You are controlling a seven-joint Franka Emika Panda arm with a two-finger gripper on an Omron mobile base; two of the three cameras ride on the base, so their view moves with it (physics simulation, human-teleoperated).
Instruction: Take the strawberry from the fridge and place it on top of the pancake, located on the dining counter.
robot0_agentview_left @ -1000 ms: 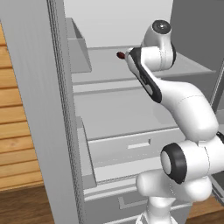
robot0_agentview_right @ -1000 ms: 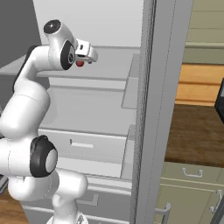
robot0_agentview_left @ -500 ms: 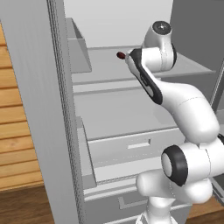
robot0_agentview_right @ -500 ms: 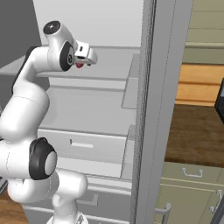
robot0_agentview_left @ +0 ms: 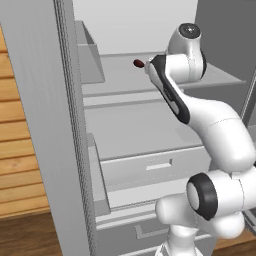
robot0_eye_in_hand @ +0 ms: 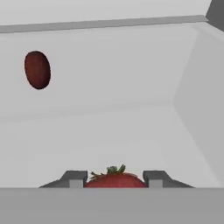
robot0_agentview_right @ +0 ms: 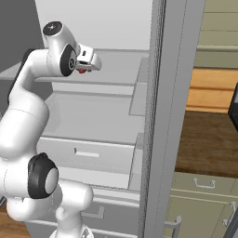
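The fridge (robot0_agentview_left: pixel 115 75) stands open and my arm reaches onto its upper pale shelf (robot0_agentview_right: pixel 116 88). My gripper (robot0_eye_in_hand: pixel 114 178) is shut on the strawberry (robot0_eye_in_hand: pixel 114 176), a red fruit with green leaves wedged between the two dark fingertips (robot0_eye_in_hand: pixel 75 178). From the right base view the strawberry (robot0_agentview_right: pixel 82 70) shows as a red spot under the gripper (robot0_agentview_right: pixel 86 66). The left base view has the gripper (robot0_agentview_left: pixel 148 65) at the shelf's middle. The pancake and the dining counter are out of view.
A dark red oval item (robot0_eye_in_hand: pixel 37 70) lies deeper on the same shelf, just left of the hand (robot0_agentview_left: pixel 138 63). Grey door edges (robot0_agentview_left: pixel 70 150) (robot0_agentview_right: pixel 160 116) flank the opening. Drawers (robot0_agentview_left: pixel 150 167) sit below. A brown wooden top (robot0_agentview_right: pixel 209 139) over pale green drawers is on the right.
The jaws have closed from wide open onto the strawberry. The arm and the base have hardly moved.
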